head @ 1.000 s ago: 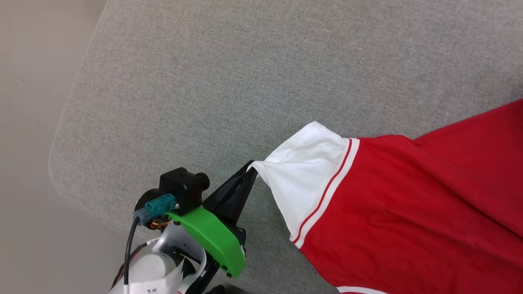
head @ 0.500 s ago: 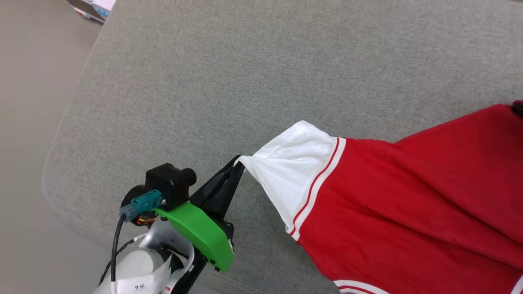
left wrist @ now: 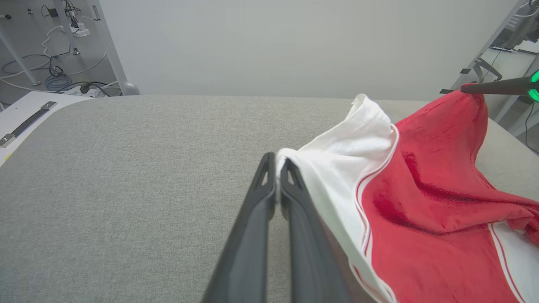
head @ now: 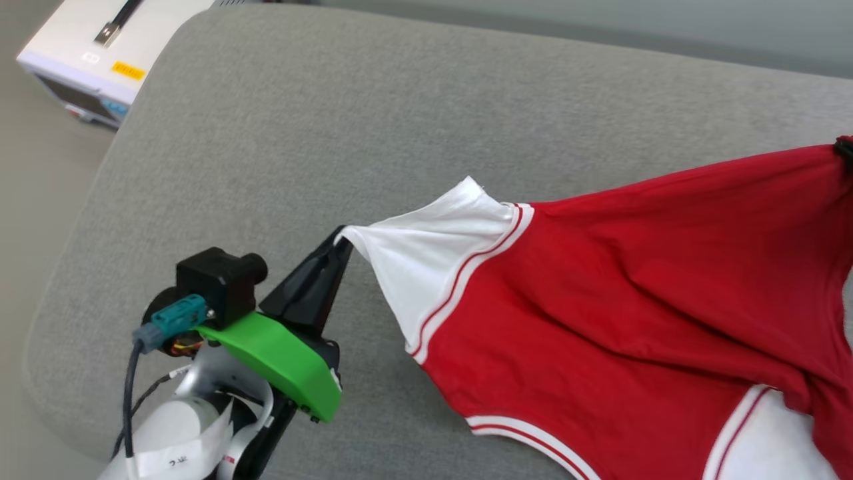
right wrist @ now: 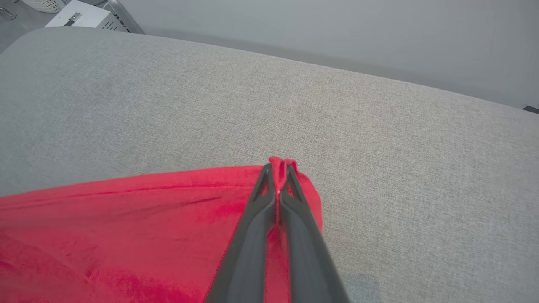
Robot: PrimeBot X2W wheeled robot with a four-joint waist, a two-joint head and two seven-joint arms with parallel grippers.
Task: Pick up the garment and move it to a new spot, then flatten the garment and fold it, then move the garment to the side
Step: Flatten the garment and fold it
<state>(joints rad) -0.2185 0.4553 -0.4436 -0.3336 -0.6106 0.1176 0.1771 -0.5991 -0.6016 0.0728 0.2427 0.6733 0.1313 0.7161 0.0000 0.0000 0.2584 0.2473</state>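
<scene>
The garment (head: 600, 293), red with white sleeves and red-white striped trim, hangs stretched above the grey cushioned surface (head: 333, 120) between both grippers. My left gripper (head: 342, 239) is shut on the tip of a white sleeve (head: 426, 253); the left wrist view shows the sleeve hem pinched between the tips of this gripper (left wrist: 278, 162). In the right wrist view my right gripper (right wrist: 277, 168) is shut on a pinch of the red cloth (right wrist: 126, 223). A second white sleeve (head: 773, 440) hangs at the lower right.
A white box-like device (head: 93, 53) with a black handle stands on the floor beyond the surface's far left corner. Metal frame legs and cables (left wrist: 63, 42) are behind the surface. A pale wall (right wrist: 337, 29) runs along the back.
The head camera has tilted up, bringing the white device and the far edge into view. Between the two grippers, the garment has risen and pulled tauter, and more of its lower part shows.
</scene>
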